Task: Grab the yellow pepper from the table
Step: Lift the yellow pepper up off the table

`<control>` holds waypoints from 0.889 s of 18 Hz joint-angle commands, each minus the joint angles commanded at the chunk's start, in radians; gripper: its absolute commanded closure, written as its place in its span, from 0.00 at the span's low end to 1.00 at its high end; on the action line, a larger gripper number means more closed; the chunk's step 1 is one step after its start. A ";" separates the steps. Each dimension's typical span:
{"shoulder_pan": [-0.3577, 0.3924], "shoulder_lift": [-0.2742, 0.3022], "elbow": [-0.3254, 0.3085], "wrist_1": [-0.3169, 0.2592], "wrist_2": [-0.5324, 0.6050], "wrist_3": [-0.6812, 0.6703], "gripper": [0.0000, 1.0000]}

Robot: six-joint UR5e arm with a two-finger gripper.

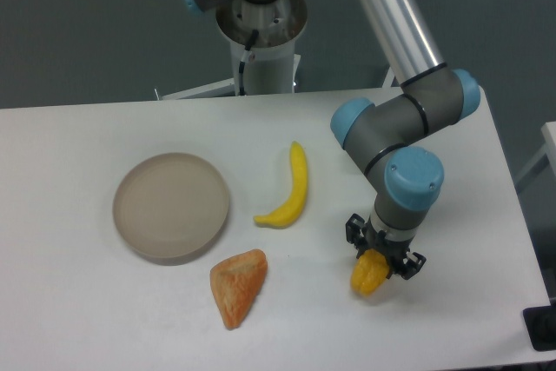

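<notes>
The yellow pepper (pixel 368 276) is a small lumpy yellow-orange piece at the right front of the white table (pixel 78 319). My gripper (pixel 380 260) points straight down right over it, with its black fingers on either side of the pepper's top. The pepper's upper part is hidden by the gripper. The fingers appear closed against the pepper, and I cannot tell whether the pepper rests on the table or hangs just above it.
A yellow banana (pixel 291 190) lies in the middle of the table. An orange wedge-shaped piece (pixel 238 285) lies at the front centre. A round grey plate (pixel 171 206) sits at the left. The table's right edge is close to the gripper.
</notes>
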 joint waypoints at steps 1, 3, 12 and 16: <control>0.006 0.017 0.003 -0.021 0.000 0.000 0.79; 0.028 0.049 0.009 -0.060 -0.002 0.000 0.79; 0.098 0.085 0.109 -0.213 0.000 0.116 0.85; 0.132 0.097 0.110 -0.216 0.000 0.141 0.85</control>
